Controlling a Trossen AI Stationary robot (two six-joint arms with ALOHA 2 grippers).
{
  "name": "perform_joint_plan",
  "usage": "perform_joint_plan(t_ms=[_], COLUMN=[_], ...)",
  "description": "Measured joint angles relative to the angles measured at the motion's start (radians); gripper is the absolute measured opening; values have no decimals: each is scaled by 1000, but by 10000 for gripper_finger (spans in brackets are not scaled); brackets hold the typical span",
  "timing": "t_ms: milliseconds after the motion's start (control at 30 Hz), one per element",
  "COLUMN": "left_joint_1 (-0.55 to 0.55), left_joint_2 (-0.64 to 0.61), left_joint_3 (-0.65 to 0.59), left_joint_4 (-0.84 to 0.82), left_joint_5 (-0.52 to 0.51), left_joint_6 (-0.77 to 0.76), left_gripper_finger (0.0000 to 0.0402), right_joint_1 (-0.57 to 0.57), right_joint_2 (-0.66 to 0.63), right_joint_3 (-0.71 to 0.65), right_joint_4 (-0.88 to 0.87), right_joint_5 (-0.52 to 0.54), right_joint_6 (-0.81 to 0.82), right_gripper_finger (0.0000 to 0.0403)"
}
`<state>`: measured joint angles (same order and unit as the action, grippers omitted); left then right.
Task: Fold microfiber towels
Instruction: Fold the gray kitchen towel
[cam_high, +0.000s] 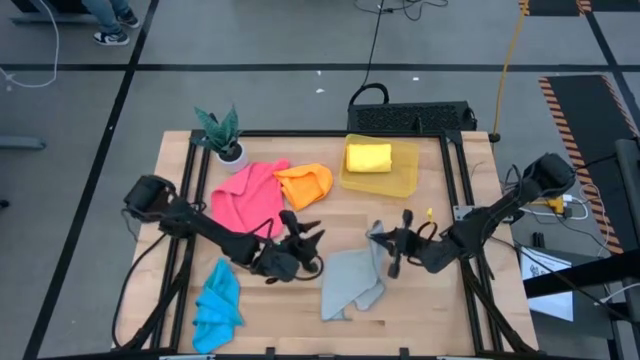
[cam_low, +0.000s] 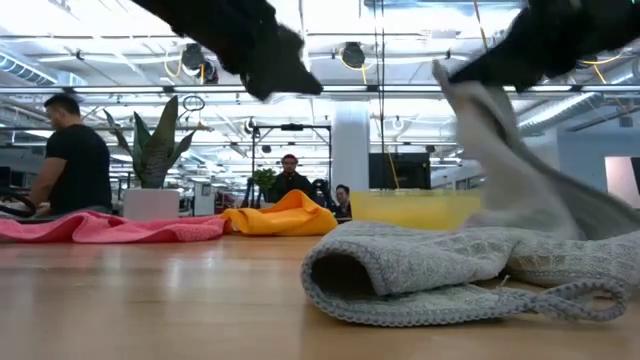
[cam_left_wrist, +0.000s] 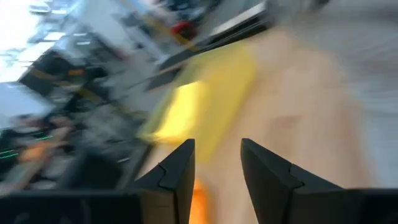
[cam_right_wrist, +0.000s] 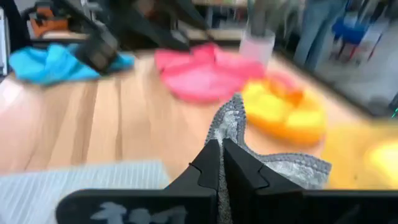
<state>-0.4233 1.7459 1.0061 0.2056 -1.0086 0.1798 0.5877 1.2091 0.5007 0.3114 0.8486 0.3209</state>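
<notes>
The grey towel lies crumpled on the table's near middle, one corner drawn up to my right gripper, which is shut on it. My left gripper hovers open just left of it, with nothing between its fingers. The pink towel and the orange towel lie at the far left. A yellow towel sits folded in the yellow bin. Near the front left edge lies the blue towel. My right gripper pinches the grey towel's raised corner between its two shut fingers, coming nearly level from the table's right side. The corner stands up past the fingertips. From there the cloth hangs down slack, and its bulk rests bunched on the table.
A potted plant stands at the far left corner. Bare wood shows between the pink towel and the grey one. People stand in the room beyond the table's far edge.
</notes>
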Motion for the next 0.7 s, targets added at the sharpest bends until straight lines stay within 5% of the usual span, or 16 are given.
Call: perform_joint_plan(t_ms=[233,500,600,700], left_joint_1=[-26,-13,-12,-12], left_joint_2=[-21,-20,-20,-20], left_joint_3=[0,-1,-1,-1], left_joint_4=[-50,-51,-57,-56], left_joint_5=[73,117,118,119], left_joint_6=[-25,-29,-36,-38], left_gripper_finger=[133,133,133,133], right_joint_1=[1,-64,-81,-68], right_joint_2=[-117,-290,-328,-319], right_joint_3=[-84,-83,-83,-83], right_joint_4=[-446,-968,-1040,-920], right_joint_5=[-67,-442,-577,-674], right_joint_6=[363,691,741,698], right_gripper_finger=[21,124,151,153])
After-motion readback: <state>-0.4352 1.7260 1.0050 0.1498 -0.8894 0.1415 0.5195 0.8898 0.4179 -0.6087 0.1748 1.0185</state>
